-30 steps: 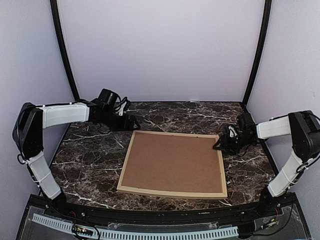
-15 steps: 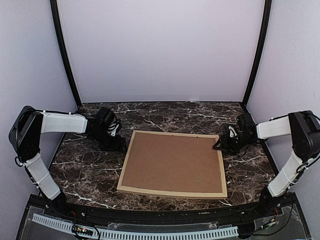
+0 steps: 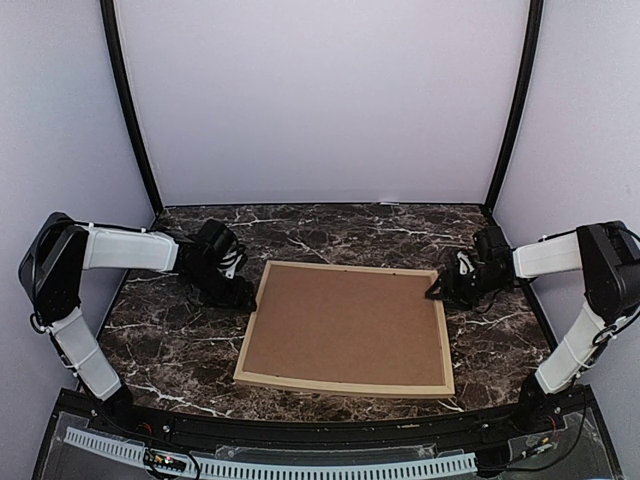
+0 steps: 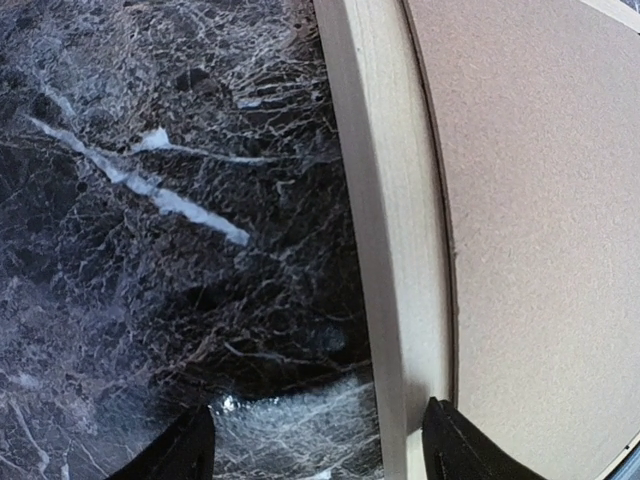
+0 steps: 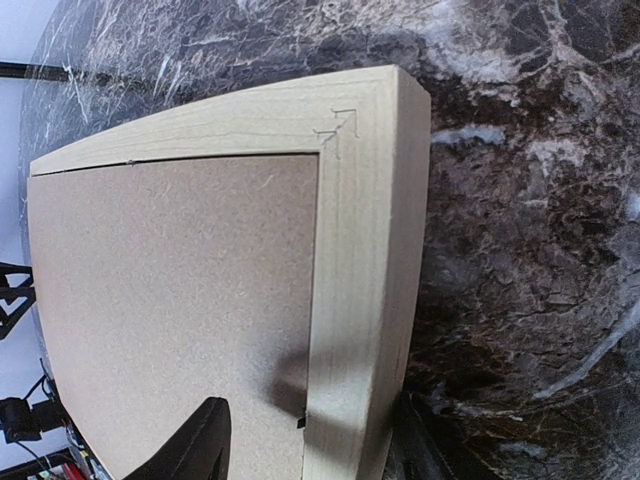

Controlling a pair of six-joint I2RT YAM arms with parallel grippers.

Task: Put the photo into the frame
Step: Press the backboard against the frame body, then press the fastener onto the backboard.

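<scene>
The frame [image 3: 345, 384] of light wood lies back side up on the marble table, with a brown backing board [image 3: 345, 325] filling it. The photo is hidden. My left gripper [image 3: 236, 291] is open at the frame's left rail [image 4: 385, 200]. One of its fingertips [image 4: 452, 452] is above the rail's inner edge and the other is above bare marble. My right gripper [image 3: 441, 290] is open astride the right rail [image 5: 365, 250] near the far right corner. One fingertip [image 5: 195, 448] hangs over the board; the other sits at the rail's outer side.
Dark veined marble table [image 3: 180, 350] surrounds the frame on all sides. Pale walls with black corner posts [image 3: 130, 110] close in the back and sides. A black ledge [image 3: 300, 440] runs along the near edge by the arm bases.
My left arm has swung from the far left of the table to the frame's left rail and its jaws have narrowed a little. The right arm and frame have not moved.
</scene>
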